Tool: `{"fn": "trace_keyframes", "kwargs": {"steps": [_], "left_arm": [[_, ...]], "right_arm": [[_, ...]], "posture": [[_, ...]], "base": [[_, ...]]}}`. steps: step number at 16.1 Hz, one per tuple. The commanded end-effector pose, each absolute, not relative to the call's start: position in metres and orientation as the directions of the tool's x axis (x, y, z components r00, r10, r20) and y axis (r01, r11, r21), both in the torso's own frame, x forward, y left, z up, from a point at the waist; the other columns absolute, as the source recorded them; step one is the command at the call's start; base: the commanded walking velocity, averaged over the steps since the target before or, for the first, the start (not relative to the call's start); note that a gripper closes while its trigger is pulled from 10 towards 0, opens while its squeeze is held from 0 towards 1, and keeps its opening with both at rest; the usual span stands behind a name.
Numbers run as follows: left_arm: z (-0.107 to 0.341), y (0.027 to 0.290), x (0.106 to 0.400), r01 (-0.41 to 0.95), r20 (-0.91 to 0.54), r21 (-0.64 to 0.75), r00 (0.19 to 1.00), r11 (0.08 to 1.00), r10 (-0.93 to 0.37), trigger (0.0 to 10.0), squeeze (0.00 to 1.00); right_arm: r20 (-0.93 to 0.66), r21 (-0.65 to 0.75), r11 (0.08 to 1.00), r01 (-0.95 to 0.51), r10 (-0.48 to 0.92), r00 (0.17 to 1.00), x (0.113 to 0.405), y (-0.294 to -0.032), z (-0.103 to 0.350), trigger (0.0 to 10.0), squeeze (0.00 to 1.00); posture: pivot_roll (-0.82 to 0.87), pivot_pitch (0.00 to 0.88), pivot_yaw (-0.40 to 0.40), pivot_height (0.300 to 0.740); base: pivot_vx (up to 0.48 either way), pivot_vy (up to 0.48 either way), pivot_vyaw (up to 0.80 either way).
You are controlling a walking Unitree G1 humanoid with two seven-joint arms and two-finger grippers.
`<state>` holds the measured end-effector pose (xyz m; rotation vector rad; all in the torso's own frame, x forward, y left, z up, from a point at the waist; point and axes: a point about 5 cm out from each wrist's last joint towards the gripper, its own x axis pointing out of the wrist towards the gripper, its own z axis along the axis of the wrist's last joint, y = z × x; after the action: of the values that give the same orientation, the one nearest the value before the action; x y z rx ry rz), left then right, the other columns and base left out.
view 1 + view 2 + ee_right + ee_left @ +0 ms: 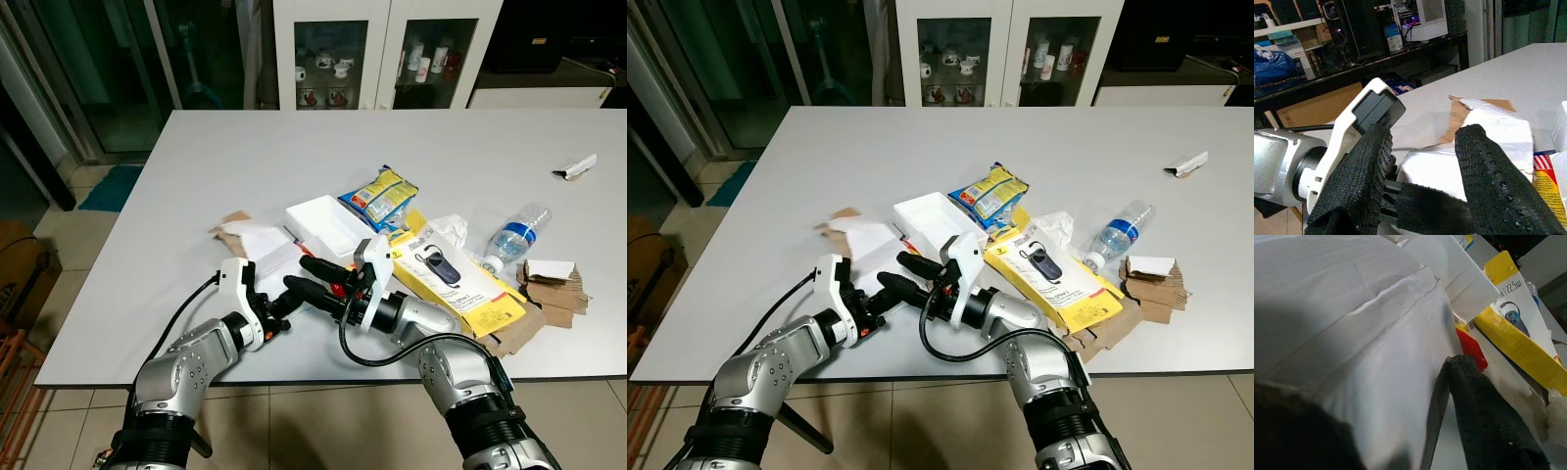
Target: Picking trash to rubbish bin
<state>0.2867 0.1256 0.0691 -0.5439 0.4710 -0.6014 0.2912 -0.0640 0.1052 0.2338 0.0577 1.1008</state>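
Both grippers work low over the near edge of the large white tabletop (196, 166), crowded together at a flat white folded paper wrapper (269, 257) that lies at the left of the trash pile. The left gripper (306, 291) reaches in from the robot's left, and in its wrist view one black finger lies along the edge of the white sheet with the paper between it and the other finger; whether its jaws have actually pinched the sheet cannot be told. The right gripper (1425, 161) points across toward the left wrist, its two textured black fingers (1498, 181) spread apart with the white wrapper and the other arm's finger between them, holding nothing. To the right of the wrapper sit a white foam tray (328, 221), a blue and yellow snack bag (379, 195), a yellow cardboard retail box with a black gadget printed on it (453, 275), a clear plastic water bottle with a blue label (512, 237) and torn brown cardboard scraps (552, 289); a small red scrap (1470, 348) lies just beside the left finger. No bin is in view. To do this pick well, one gripper should probably take the wrapper alone: the right should back off so the fingers do not clash, while the left slides further around the paper and closes on a doubled fold, since a single thin edge is likely to slip or tear on lifting.
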Motion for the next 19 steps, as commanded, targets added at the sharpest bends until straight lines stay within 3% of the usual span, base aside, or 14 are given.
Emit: {"fn": "trace_keyframes", "kwargs": {"steps": [1, 7, 8, 9, 10, 12, 15, 17, 19], "left_arm": [[0.078, 0.125, 0.291, 0.418, -0.243, -0.563, 0.741, 0.713, -0.626, 0.0, 0.0], [0.121, 0.111, 0.303, 0.517, -0.122, -0.473, 0.764, 0.713, -0.634, 0.0, 0.0], [0.141, 0.106, 0.306, 0.574, -0.05, -0.419, 0.759, 0.703, -0.649, 9.0, 0.0], [0.157, 0.102, 0.309, 0.6, -0.004, -0.34, 0.769, 0.724, -0.639, 10.0, 0.0], [0.162, 0.101, 0.31, 0.603, 0.008, -0.319, 0.773, 0.731, -0.635, 10.0, 0.0], [0.178, 0.098, 0.317, 0.579, 0.027, -0.144, 0.813, 0.803, -0.581, 10.0, 0.0], [0.186, 0.099, 0.323, 0.516, 0.066, -0.124, 0.857, 0.848, -0.512, 10.0, 0.0], [0.187, 0.1, 0.326, 0.474, 0.09, -0.135, 0.88, 0.87, -0.466, 0.0, 0.0], [0.187, 0.097, 0.327, 0.471, 0.091, -0.116, 0.882, 0.874, -0.463, 0.0, 0.0]], "right_arm": [[0.077, 0.21, 0.422, -0.882, 0.892, 0.446, 0.293, -0.063, 0.108, 10.0, 0.0], [0.074, 0.212, 0.421, -0.882, 0.893, 0.444, 0.293, -0.063, 0.107, 10.0, 0.0], [0.074, 0.212, 0.422, -0.882, 0.893, 0.445, 0.293, -0.063, 0.107, 10.0, 0.0], [0.074, 0.213, 0.422, -0.881, 0.892, 0.445, 0.293, -0.063, 0.107, 10.0, 0.0], [0.074, 0.213, 0.423, -0.881, 0.892, 0.446, 0.293, -0.063, 0.107, 10.0, 0.0], [0.073, 0.215, 0.424, -0.88, 0.891, 0.448, 0.293, -0.063, 0.107, 10.0, 0.0], [0.072, 0.212, 0.438, -0.873, 0.884, 0.462, 0.295, -0.063, 0.107, 10.0, 0.0], [0.072, 0.212, 0.449, -0.868, 0.879, 0.472, 0.296, -0.065, 0.106, 10.0, 0.0], [0.073, 0.212, 0.452, -0.867, 0.877, 0.475, 0.297, -0.065, 0.106, 10.0, 0.0]], "posture": [[0.09, 0.018, -0.004, 0.74], [0.09, 0.015, -0.008, 0.74], [0.09, 0.015, -0.008, 0.74], [0.09, 0.012, -0.008, 0.74], [0.09, 0.012, -0.008, 0.74], [0.09, 0.012, -0.007, 0.74], [0.09, 0.011, -0.005, 0.74], [0.09, 0.007, -0.005, 0.74], [0.08, 0.006, -0.003, 0.74]], "base": [[0.0, 0.0, 0.0], [0.0, 0.0, 0.0], [0.0, 0.0, 0.0], [0.0, 0.0, 0.0], [0.0, 0.0, 0.0], [0.0, 0.0, 0.0], [0.0, 0.0, 0.0], [0.0, 0.0, 0.0], [0.0, 0.0, 0.0]]}}
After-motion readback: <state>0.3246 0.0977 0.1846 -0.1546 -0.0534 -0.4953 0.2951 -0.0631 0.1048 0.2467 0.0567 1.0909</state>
